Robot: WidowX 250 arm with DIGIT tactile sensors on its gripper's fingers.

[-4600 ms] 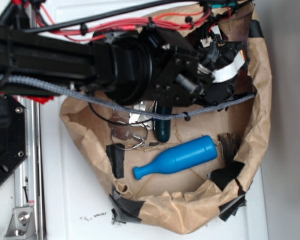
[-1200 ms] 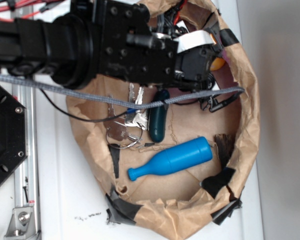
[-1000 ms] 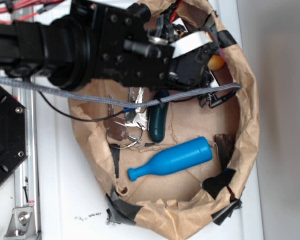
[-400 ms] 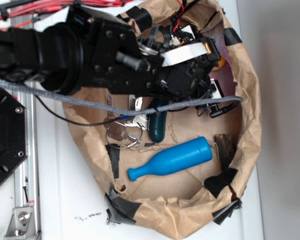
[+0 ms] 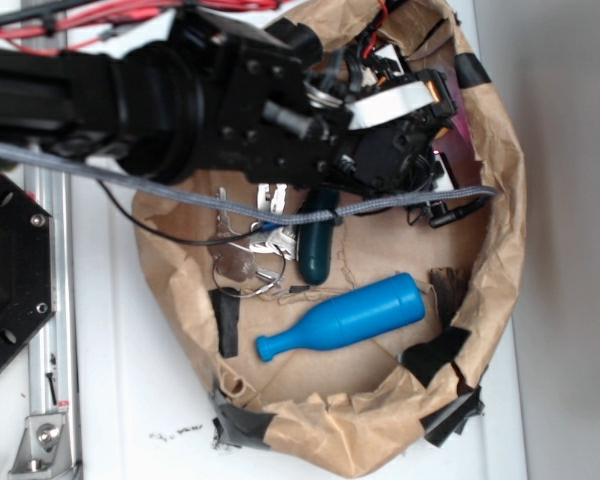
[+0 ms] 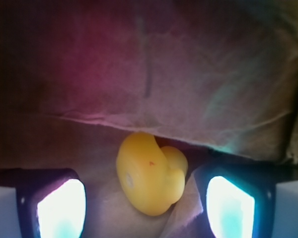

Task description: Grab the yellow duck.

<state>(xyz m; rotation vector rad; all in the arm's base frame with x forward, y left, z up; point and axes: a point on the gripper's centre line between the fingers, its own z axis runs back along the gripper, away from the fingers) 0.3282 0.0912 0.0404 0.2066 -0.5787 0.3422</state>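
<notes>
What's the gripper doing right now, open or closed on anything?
Gripper: open, holding nothing. Its fingers stand on either side of the yellow duck, apart from it.

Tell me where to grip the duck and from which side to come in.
Grip the duck across its rounded body, one finger on each flank. Come straight ahead along the wrist view: the open gripper already straddles it, and the paper wall behind blocks any approach from the far side.
</notes>
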